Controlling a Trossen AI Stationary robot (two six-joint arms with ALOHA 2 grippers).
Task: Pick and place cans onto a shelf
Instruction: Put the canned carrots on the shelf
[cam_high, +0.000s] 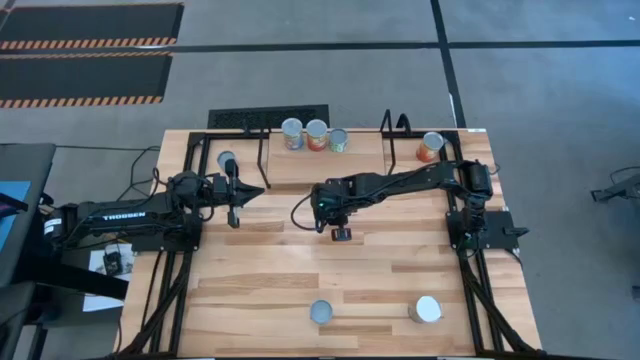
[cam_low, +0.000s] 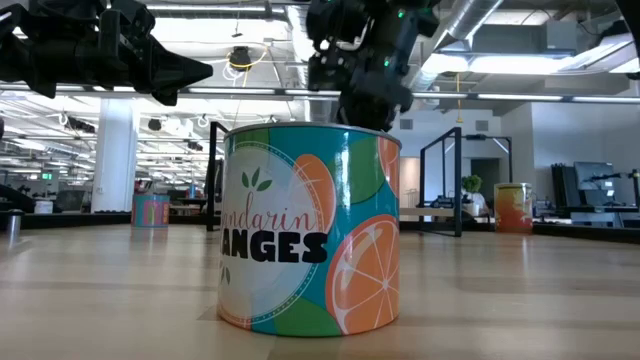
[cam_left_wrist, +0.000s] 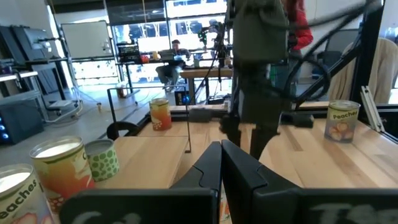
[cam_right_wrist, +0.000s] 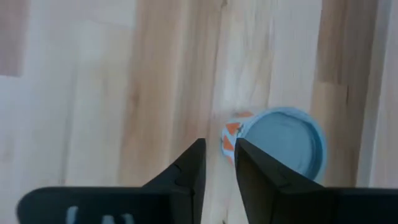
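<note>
Right gripper (cam_high: 342, 234) hung mid-frame in the high view over the plank table (cam_high: 260, 290), fingers slightly parted, gripping nothing. Left gripper (cam_high: 233, 213) sat closed and empty, left of centre. Three cans (cam_high: 316, 135) stood on the shelf (cam_high: 300, 165) at top centre. Grey floor surrounded the table.

Bright even daylight; blurred right wrist view

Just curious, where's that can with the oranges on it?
In the high view, the mandarin can stands near the table's front edge, left of another can.
</note>
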